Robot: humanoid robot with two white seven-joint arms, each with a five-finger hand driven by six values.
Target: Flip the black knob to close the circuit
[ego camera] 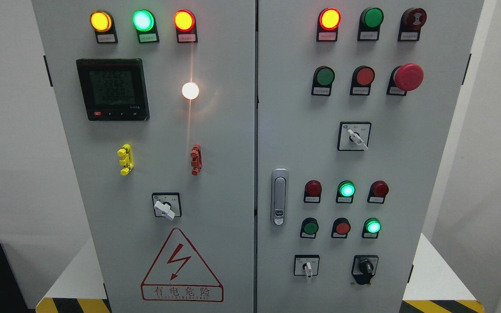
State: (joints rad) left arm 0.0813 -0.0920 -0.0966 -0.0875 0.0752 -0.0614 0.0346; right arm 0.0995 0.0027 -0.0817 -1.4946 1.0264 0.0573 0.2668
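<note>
The black rotary knob (365, 269) sits low on the grey metal cabinet's right door (429, 174), near its bottom right corner, beside a white-handled selector switch (307, 266). No hand shows, so the fingers' state cannot be told.

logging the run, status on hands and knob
No robot hand in view. Black knob at cabinet door's lower right, untouched. Nothing in front of it.

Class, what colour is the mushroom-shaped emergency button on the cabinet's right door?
Red, clearest in the head view.
</note>
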